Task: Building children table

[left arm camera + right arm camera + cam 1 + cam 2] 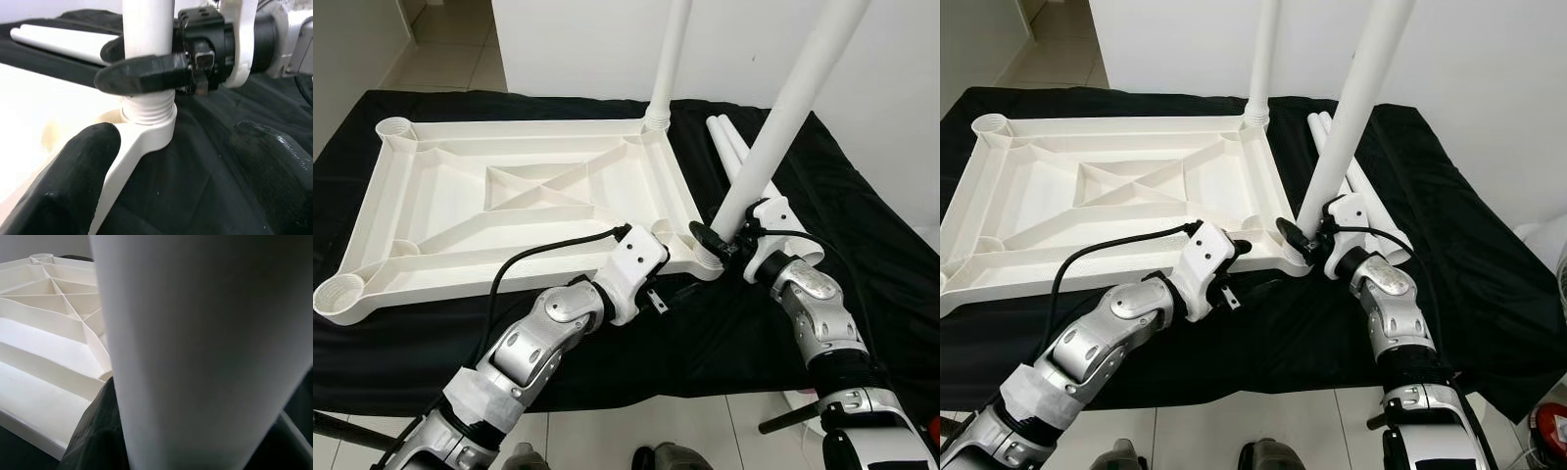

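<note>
- A white tabletop (524,201) lies upside down on a black cloth (401,338), its ribbed underside facing up and round sockets at the corners.
- The left gripper (161,166) rests at the tabletop's near right edge, fingers (63,186) spread wide with nothing between them (a black cable loops back along the arm).
- One leg (668,59) stands upright in the far right socket.
- A second leg (783,117), tilted away to the right, sits with its threaded end in the near right socket (149,120).
- The right gripper (722,242) clamps this leg just above the socket, one black finger (142,73) wrapped across the front of the tube (the wrist view is pressed right against the white tube).
- Two spare legs (729,147) lie side by side on the cloth to the right of the tabletop, behind the tilted leg.
- Pale floor tiles (636,431) show below the cloth's near edge.
</note>
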Tool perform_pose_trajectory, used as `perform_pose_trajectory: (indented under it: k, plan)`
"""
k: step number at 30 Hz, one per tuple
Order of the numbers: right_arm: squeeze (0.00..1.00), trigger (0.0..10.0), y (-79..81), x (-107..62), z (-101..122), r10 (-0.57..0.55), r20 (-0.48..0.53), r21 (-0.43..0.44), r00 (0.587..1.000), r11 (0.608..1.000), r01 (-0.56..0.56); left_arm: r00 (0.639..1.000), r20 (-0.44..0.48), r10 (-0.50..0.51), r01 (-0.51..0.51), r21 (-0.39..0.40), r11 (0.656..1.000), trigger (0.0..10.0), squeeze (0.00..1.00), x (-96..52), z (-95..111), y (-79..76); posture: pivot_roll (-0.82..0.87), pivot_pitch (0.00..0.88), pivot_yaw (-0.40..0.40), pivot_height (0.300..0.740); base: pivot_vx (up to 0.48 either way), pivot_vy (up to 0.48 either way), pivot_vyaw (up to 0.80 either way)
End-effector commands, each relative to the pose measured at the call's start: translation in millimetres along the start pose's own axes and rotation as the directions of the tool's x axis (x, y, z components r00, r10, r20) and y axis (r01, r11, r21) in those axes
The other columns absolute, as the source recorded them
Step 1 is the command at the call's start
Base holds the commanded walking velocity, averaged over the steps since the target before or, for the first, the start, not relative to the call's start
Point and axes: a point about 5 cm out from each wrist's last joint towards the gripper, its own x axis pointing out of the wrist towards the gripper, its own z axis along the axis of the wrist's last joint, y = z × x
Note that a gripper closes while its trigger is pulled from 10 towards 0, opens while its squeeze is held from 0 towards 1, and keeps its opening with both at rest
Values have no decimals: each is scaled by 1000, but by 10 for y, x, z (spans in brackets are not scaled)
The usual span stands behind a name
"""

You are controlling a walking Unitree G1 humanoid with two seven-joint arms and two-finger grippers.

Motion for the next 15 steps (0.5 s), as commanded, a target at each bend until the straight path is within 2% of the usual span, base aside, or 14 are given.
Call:
perform_pose_trajectory:
  k: [1,2,3,4,7,11,15]
  plan:
    - [0,10000,49,-46,-159,-29,-55,59,998,998,32,1000,5,12,-12,24,1000,10000,0,20,25,26,45,32,-44,740,0,0,0]
    - [0,10000,49,-46,-159,-29,-55,59,998,998,32,1000,5,12,-12,24,1000,10000,0,20,25,26,45,32,-44,740,0,0,0]
    - [0,10000,95,-42,-183,-88,-72,64,994,994,92,999,15,30,-30,16,999,10000,0,43,45,39,38,30,-45,740,0,0,0]
    - [0,10000,95,-42,-183,-88,-72,64,994,994,92,999,15,30,-30,16,999,10000,0,43,45,39,38,30,-45,740,0,0,0]
    - [0,10000,138,-48,-210,-177,-98,68,979,980,184,999,23,46,-47,6,999,10000,0,69,54,38,31,23,-49,740,0,0,0]
    - [0,10000,168,-65,-250,-235,-111,63,966,968,243,998,31,46,-46,-1,999,10000,0,61,43,29,23,17,-51,740,0,0,0]
    - [0,10000,236,-67,-300,-329,-117,95,937,935,340,997,26,68,-67,-10,998,10000,0,24,11,82,11,20,-45,740,0,0,0]
